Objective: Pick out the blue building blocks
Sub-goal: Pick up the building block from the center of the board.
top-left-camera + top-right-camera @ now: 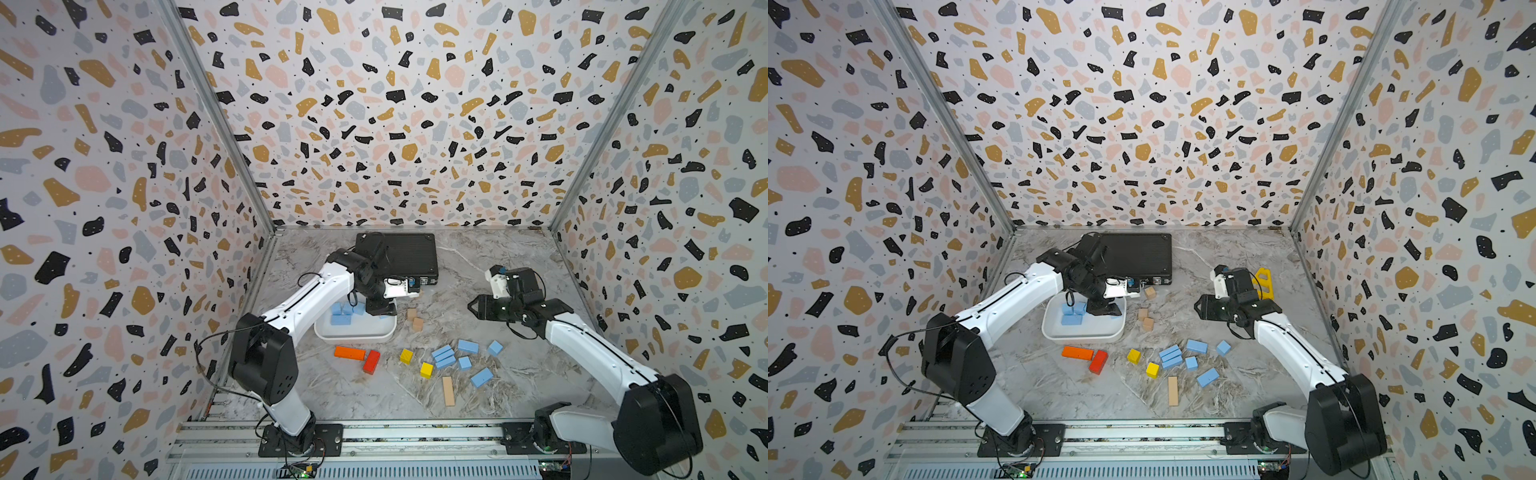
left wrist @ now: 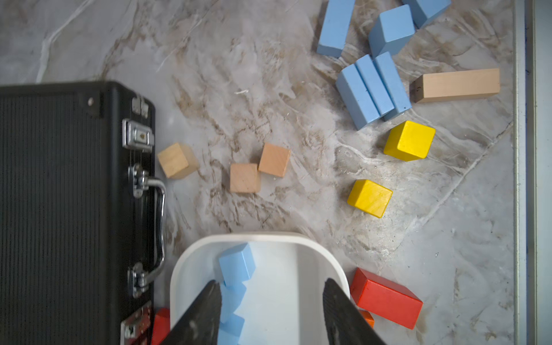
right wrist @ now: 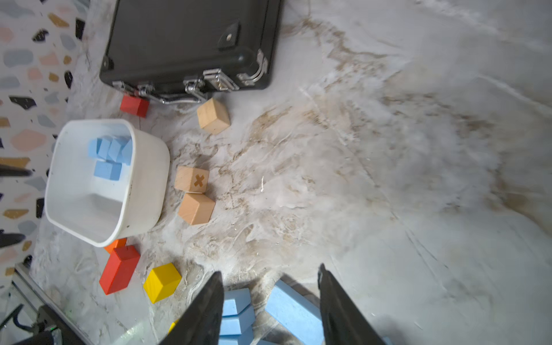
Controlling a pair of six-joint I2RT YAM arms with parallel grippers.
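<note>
Several light-blue building blocks lie in the white tray at the left. My left gripper hangs over the tray, open and empty, with the tray's blue blocks beside one finger. More blue blocks lie loose on the marble in both top views: three bars side by side, a bar, two cubes and a flat one. My right gripper is raised over the right of the table, open and empty. Below it lie a blue bar and the stacked bars.
A shut black case stands at the back. Two yellow cubes, a red block and an orange bar lie in front of the tray. Tan cubes and a tan bar lie nearby. A yellow piece shows behind the right arm.
</note>
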